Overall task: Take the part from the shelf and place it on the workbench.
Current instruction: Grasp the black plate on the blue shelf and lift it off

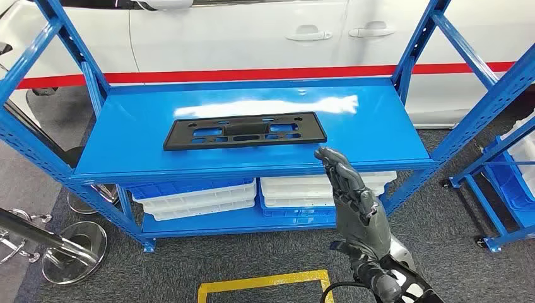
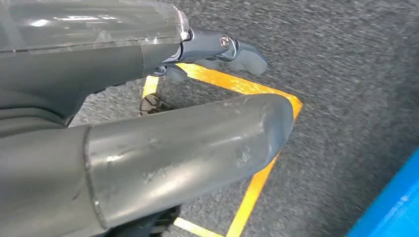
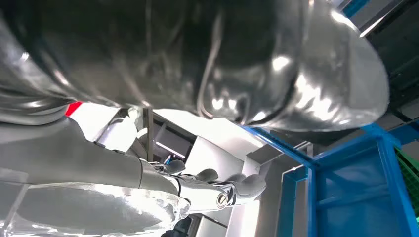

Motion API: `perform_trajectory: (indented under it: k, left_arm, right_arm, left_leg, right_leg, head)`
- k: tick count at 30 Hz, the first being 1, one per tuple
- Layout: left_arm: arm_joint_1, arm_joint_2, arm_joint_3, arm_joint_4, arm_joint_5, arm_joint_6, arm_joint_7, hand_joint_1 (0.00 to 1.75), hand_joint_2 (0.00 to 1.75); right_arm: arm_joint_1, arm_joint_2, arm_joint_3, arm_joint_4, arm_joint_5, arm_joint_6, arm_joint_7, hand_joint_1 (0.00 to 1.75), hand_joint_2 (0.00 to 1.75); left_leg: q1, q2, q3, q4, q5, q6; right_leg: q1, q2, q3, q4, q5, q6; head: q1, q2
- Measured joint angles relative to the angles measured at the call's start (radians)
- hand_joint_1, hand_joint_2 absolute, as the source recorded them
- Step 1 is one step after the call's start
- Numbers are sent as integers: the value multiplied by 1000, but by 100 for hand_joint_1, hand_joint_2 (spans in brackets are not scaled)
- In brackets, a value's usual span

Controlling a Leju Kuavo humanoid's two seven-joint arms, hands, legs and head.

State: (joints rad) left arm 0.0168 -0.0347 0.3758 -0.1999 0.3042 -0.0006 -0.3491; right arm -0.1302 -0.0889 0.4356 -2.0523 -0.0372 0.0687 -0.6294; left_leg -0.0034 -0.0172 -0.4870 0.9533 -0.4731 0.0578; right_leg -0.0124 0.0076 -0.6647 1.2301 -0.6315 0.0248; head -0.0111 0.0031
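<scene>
A flat black plastic part [image 1: 246,130] with several cut-outs lies across the middle of the blue shelf's top board [image 1: 139,120]. My right hand [image 1: 351,201] is raised in front of the shelf's front edge, just right of the part and apart from it, fingers stretched out and empty. In the right wrist view the right hand [image 3: 197,182] has its fingers [image 3: 237,187] extended with nothing in them. The left hand [image 2: 163,133] hangs over the grey floor, its thumb and fingers [image 2: 232,49] apart and holding nothing.
White and blue trays [image 1: 195,196] are stacked on the lower shelf. A white vehicle with a red stripe [image 1: 252,38] stands behind the rack. Another blue rack [image 1: 505,170] is at the right. Yellow floor tape [image 1: 265,284] marks the carpet, and chrome stands [image 1: 69,252] are at the left.
</scene>
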Motion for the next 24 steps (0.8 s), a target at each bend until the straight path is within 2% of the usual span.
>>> perform_trajectory:
  k: [2,4,5,6,8,9,10,11,13,14,15,16,17,18,19,20,21,24]
  left_arm:
    - [1,0,0,0,-2,7,5,0,0]
    - [2,0,0,2,-3,18,14,0,0]
    - [2,0,0,2,-4,22,17,0,0]
    - [2,1,0,3,-5,24,19,0,0]
    - [3,3,0,3,-9,24,20,0,0]
    - [2,3,0,3,-11,23,19,0,0]
    - [0,4,0,3,-15,21,17,0,0]
    - [-3,5,0,3,-18,20,16,0,0]
    - [-4,5,-1,3,-23,19,14,0,0]
    - [-4,5,-1,3,-23,18,13,0,0]
    - [-3,5,-1,3,-24,18,11,0,0]
    - [-3,5,-1,3,-26,20,11,0,0]
    - [-3,5,-1,3,-29,21,11,0,0]
    - [-2,5,-1,4,-33,24,13,0,0]
    - [-2,6,-1,5,-37,27,14,0,0]
    - [-2,7,-1,6,-40,29,17,0,0]
    - [-2,8,-1,7,-42,31,18,0,0]
    - [-5,9,-1,7,-49,36,23,0,0]
  right_arm:
    - [3,-2,0,0,0,0,0,0,0]
    - [9,-7,0,0,0,-2,-1,0,0]
    - [12,-9,0,0,0,-3,-1,0,0]
    - [14,-11,0,-1,1,-3,-2,0,0]
    - [15,-12,0,-4,1,-3,-2,0,0]
    - [14,-13,0,-5,1,-2,-3,0,0]
    - [13,-13,0,-5,2,0,-2,0,0]
    - [11,-13,0,-5,2,2,-1,0,0]
    - [8,-13,0,-3,3,5,5,0,0]
    - [8,-13,0,-1,4,6,12,0,0]
    - [7,-13,0,2,5,8,23,0,0]
    - [5,-13,1,6,4,13,35,0,0]
    - [1,-14,2,13,1,20,49,0,0]
    - [-4,-14,5,24,-4,28,61,0,0]
    - [-10,-14,9,39,-10,37,72,0,0]
    - [-17,-14,15,54,-16,46,85,0,0]
    - [-23,-14,22,71,-21,55,99,0,0]
    - [-46,-15,57,124,-32,86,151,0,131]
  left_leg:
    - [2,0,14,-2,-12,-4]
    - [5,-3,40,-6,-34,-14]
    - [5,-5,48,-13,-44,-21]
    - [4,-5,58,-14,-48,-28]
    - [5,-4,70,-7,-51,-40]
    - [6,-1,64,20,-52,-46]
    - [7,2,45,62,-61,-51]
    - [9,5,10,122,-79,-56]
    - [12,8,-75,245,-136,-66]
    - [14,9,-110,279,-160,-69]
    - [15,10,-130,284,-168,-70]
    - [16,10,-136,257,-152,-69]
    - [16,11,-132,203,-110,-66]
    - [16,12,-124,137,-46,-61]
    - [14,13,-117,81,5,-56]
    - [11,13,-113,45,45,-51]
    - [8,12,-114,29,64,-46]
    - [10,10,-107,23,63,-33]
  right_leg:
    - [0,-1,12,-70,59,-2]
    - [3,-4,22,-191,178,-10]
    - [5,-4,26,-228,219,-17]
    - [7,-3,28,-248,238,-23]
    - [5,0,48,-257,236,-37]
    - [4,0,59,-259,233,-45]
    - [3,-1,71,-259,227,-51]
    - [3,-2,80,-260,220,-56]
    - [4,-4,97,-258,203,-61]
    - [4,-4,107,-257,193,-61]
    - [4,-3,118,-256,184,-61]
    - [4,-2,131,-255,173,-59]
    - [4,-1,146,-255,161,-57]
    - [4,-1,157,-255,150,-54]
    - [5,0,167,-255,141,-50]
    - [5,1,171,-255,134,-45]
    - [6,2,172,-256,129,-39]
    - [6,2,174,-254,111,-23]
  head:
    - [0,0]
    - [0,0]
    - [0,0]
    - [0,0]
    - [-1,0]
    - [-1,0]
    - [-1,0]
    - [-1,0]
    - [-2,0]
    - [-2,0]
    - [-2,0]
    - [-2,0]
    - [-2,0]
    - [-2,0]
    - [-2,0]
    - [-2,0]
    - [-2,0]
    - [-1,0]
